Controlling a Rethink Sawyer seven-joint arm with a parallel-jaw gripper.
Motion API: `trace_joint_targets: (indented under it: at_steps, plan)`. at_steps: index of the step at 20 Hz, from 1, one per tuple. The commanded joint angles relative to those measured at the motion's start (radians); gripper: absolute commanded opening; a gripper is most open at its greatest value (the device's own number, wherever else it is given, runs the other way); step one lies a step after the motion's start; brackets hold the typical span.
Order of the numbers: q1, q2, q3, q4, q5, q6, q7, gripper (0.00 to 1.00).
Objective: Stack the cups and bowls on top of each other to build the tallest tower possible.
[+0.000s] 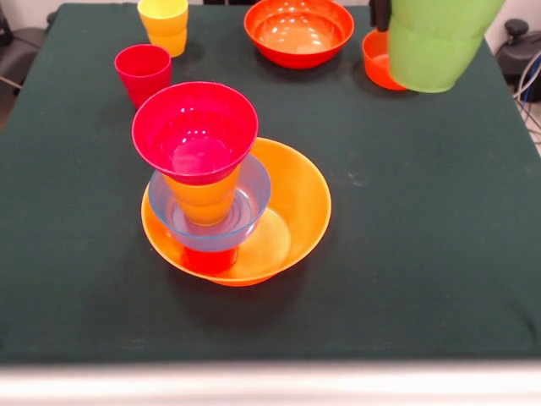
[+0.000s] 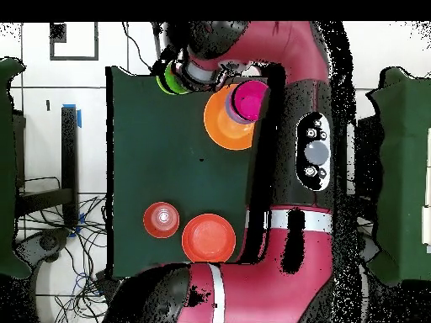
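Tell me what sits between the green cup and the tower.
Nothing: in the front view, only bare dark cloth separates the green cup from the tower.

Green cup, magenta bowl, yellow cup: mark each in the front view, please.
green cup (image 1: 435,46), front view, on its side wall.
magenta bowl (image 1: 195,134), front view, on its inner wall.
yellow cup (image 1: 165,25), front view, on its outer side.
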Motion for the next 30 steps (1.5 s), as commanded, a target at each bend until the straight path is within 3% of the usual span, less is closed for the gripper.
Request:
trace_joint_targets:
  at_steps: [1, 11, 19, 25, 30]
  plan:
    - [-0.029, 0.188, 0.087, -0.304, -0.108, 0.267, -0.104, 0.00]
    - [-0.029, 0.279, 0.111, -0.414, -0.123, 0.342, -0.098, 0.00]
    - [-0.022, 0.272, 0.109, -0.442, -0.137, 0.413, -0.100, 0.00]
    - [-0.018, 0.233, 0.140, -0.476, -0.185, 0.535, -0.089, 0.00]
    - [-0.025, 0.231, 0.197, -0.484, -0.236, 0.557, -0.092, 0.00]
